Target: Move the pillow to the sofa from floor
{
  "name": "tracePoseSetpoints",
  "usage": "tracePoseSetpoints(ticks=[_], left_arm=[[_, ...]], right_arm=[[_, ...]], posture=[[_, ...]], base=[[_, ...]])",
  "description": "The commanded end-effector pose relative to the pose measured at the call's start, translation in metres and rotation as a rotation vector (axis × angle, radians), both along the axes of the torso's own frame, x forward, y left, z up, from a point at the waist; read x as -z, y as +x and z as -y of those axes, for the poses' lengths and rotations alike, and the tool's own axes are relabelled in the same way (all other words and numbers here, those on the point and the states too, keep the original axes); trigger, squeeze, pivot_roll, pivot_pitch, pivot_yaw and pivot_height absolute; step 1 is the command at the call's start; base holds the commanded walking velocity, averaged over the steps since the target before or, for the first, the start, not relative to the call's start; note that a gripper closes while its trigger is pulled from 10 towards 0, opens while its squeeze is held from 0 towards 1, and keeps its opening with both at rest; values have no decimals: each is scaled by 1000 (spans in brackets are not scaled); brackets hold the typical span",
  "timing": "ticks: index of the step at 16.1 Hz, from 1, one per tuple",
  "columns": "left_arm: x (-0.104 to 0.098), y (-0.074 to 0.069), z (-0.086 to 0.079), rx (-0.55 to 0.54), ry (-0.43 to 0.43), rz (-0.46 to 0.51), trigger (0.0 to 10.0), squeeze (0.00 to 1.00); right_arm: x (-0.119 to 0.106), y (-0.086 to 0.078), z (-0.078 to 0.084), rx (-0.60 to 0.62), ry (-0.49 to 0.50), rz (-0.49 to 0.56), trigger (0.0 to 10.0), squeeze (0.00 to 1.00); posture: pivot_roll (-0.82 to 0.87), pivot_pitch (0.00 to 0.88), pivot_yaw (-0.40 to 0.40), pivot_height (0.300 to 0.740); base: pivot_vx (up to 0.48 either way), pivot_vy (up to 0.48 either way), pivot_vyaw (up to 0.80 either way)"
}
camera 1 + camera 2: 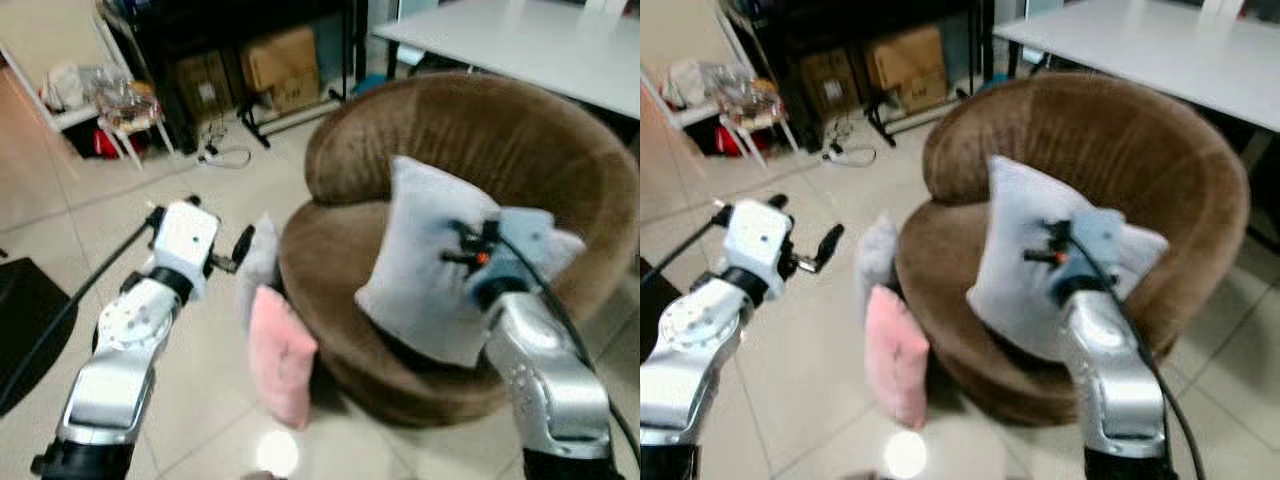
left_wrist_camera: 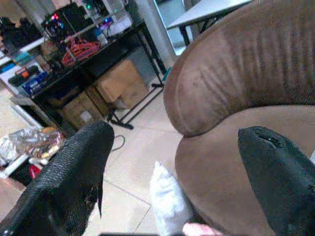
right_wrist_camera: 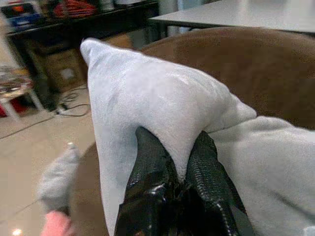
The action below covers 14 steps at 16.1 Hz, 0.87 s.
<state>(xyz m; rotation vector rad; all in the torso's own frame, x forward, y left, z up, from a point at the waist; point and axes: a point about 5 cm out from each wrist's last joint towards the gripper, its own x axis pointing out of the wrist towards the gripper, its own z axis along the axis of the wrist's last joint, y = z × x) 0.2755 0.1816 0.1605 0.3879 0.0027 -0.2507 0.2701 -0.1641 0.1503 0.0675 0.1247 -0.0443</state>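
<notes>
A large light grey pillow (image 1: 420, 260) hangs over the seat of the round brown sofa chair (image 1: 480, 130), pinched by a fold in the middle of its face by my right gripper (image 3: 177, 169), which is shut on it. The pillow's cloth bulges around both black fingers (image 3: 150, 167). On the floor against the sofa's left side lean a pink pillow (image 1: 280, 355) and a small grey pillow (image 1: 258, 262). My left gripper (image 2: 172, 162) is open, held in the air to the left of the sofa with nothing between its fingers.
A white table (image 1: 530, 40) stands behind the sofa. Black shelving with cardboard boxes (image 1: 280, 65) lines the back wall, with a cable (image 1: 225, 157) on the tiled floor before it. A small white rack (image 1: 110, 110) sits at the back left. A dark object (image 1: 20, 320) lies at far left.
</notes>
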Motion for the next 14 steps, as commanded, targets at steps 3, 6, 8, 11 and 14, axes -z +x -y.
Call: tracePoseSetpoints(ticks=[3, 6, 8, 11, 14], left_arm=[[-2, -1, -7, -8, 23, 3, 10000, 0], [-4, 2, -10, -32, -10, 9, 10000, 0], [-4, 2, -10, -20, -26, 2, 10000, 0], [-4, -1, -8, 1, -32, -2, 10000, 0], [-4, -3, -8, 11, -40, -5, 10000, 0]], right_arm=[[-12, 1, -13, -41, 7, 64, 10000, 0], [-12, 1, -15, -51, 2, 62, 10000, 0], [-12, 2, -16, -56, -2, 63, 10000, 0], [-11, 2, -16, -59, -6, 62, 10000, 0], [-11, 3, -18, -74, -14, 61, 10000, 0]], posture=[[-67, 0, 100, 740], [-66, 0, 100, 740], [-67, 0, 98, 740], [-62, 0, 89, 740], [-62, 0, 89, 740]], base=[[0, -182, 0], [0, 0, 0], [0, 0, 0], [268, 0, 0], [295, 0, 0]])
